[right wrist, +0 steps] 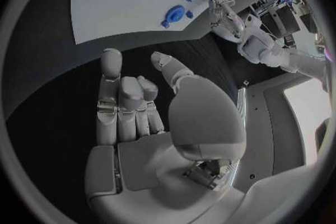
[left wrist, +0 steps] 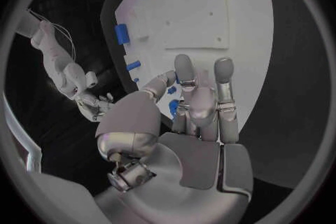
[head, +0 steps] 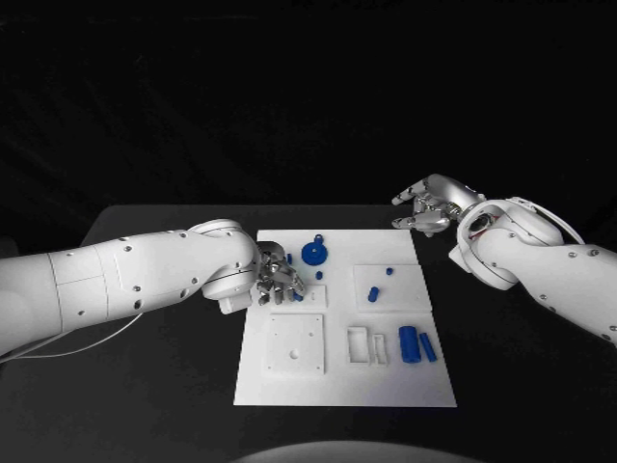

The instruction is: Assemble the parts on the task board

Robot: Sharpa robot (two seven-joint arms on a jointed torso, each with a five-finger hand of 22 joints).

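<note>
Your left hand (head: 279, 280) sits over the task board (head: 392, 381) near its left edge, fingers curled around small blue parts (left wrist: 172, 107); you cannot tell whether it grips any. Your right hand (head: 427, 207) hovers off the board's far right corner, fingers curled in on nothing. Two blue cylinders (head: 417, 344) lie near the right edge.

Your left robot hand (head: 279, 280) is reaching in from the left, fingers pointing down and curled. Your right robot hand (head: 428, 207) is hovering, fingers partly curled, holding nothing.
</note>
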